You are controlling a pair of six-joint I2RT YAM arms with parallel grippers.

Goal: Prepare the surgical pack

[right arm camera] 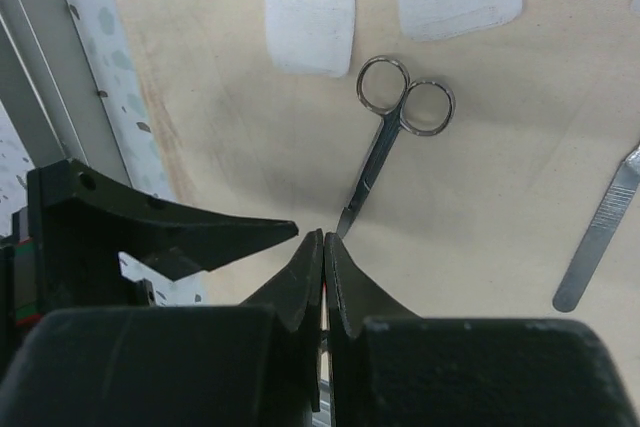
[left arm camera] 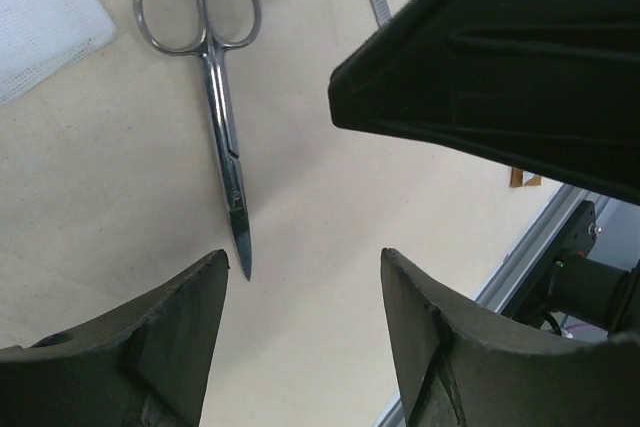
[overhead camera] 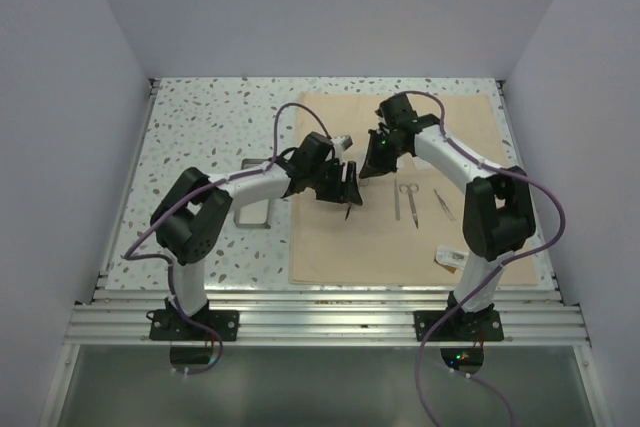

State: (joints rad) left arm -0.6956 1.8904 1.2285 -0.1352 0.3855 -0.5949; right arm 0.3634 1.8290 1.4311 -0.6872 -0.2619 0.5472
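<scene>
The tan cloth sheet lies spread on the table. A pair of steel scissors lies on it, also seen in the right wrist view, blades pointing toward my left gripper. My left gripper is open and empty, hovering just past the scissor tip. My right gripper is shut with nothing seen in it, its tips well above the same scissors' handle end. Two white gauze squares lie beyond the scissor handles. A second pair of scissors and thin forceps lie to the right. A small white packet sits near the cloth's front right.
The grey metal tray stands on the speckled table left of the cloth, partly under my left arm; its rim shows in the right wrist view. My two grippers are close together over the cloth's middle. White walls enclose the table.
</scene>
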